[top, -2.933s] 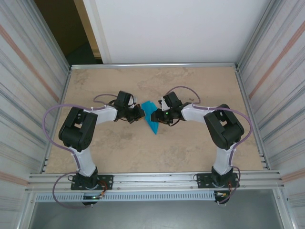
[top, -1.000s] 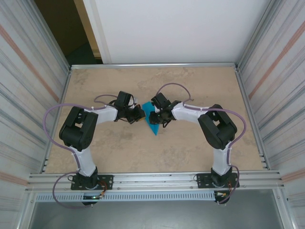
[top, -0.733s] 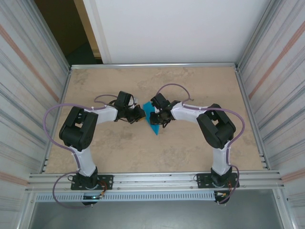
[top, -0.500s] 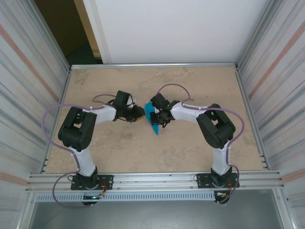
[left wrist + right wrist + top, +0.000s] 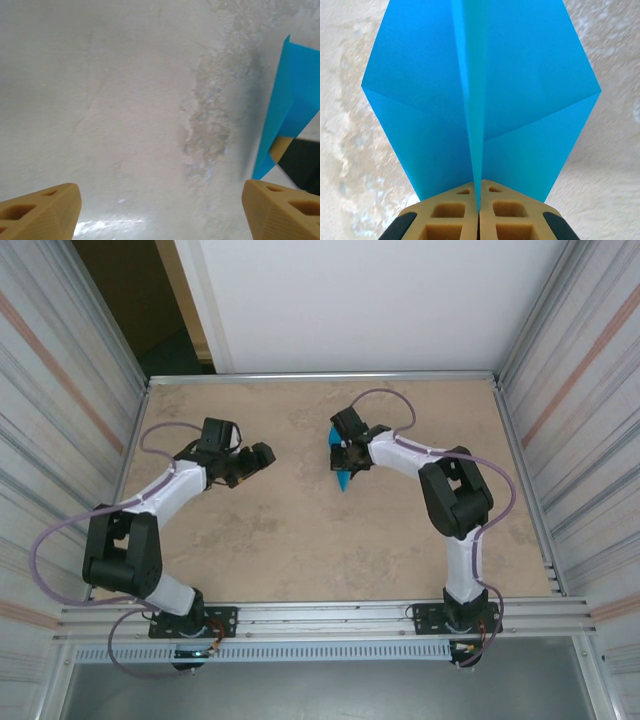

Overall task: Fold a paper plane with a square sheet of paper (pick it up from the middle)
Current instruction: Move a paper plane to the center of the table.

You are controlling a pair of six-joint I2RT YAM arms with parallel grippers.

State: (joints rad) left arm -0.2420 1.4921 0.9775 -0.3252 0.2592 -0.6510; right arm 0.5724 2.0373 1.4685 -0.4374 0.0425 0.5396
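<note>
Beige mottled tabletop, silver aluminium rail along its near edge. Ribbed grey metal walls on both sides; plain white panel behind.

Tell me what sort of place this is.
Probably a lab robot cell: left arm and right arm bolted to an aluminium rail, a tabletop walled by ribbed panels, the right gripper pinching a blue paper plane.

No text, label, brand, number or sign can be read here
</note>
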